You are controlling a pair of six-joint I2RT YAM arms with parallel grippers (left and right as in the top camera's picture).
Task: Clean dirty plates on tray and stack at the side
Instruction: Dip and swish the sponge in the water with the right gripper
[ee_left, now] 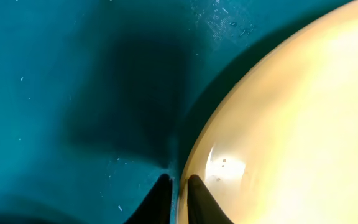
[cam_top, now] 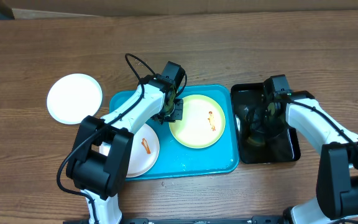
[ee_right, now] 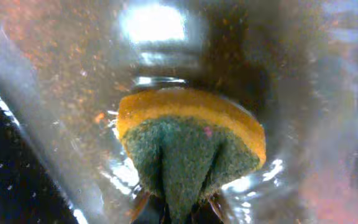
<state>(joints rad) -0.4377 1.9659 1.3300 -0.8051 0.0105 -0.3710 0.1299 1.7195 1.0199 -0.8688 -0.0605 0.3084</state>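
Note:
The turquoise tray (cam_top: 219,163) holds a pale yellow-green plate (cam_top: 194,127) with an orange smear, and a white plate (cam_top: 135,158) with an orange smear at its near left. My left gripper (cam_top: 173,112) is at the yellow-green plate's left rim. In the left wrist view, the left gripper (ee_left: 178,182) is shut on the plate (ee_left: 291,124), one finger over the tray (ee_left: 73,93), one on the plate. My right gripper (cam_top: 264,119) is down in the black tray. In the right wrist view, the right gripper (ee_right: 179,214) is shut on a yellow-and-green sponge (ee_right: 188,140), which is folded.
A clean white plate (cam_top: 74,98) lies on the wooden table left of the tray. The narrow black tray (cam_top: 294,152) with wet, glossy walls stands just right of the turquoise tray. Bare wood surrounds both trays.

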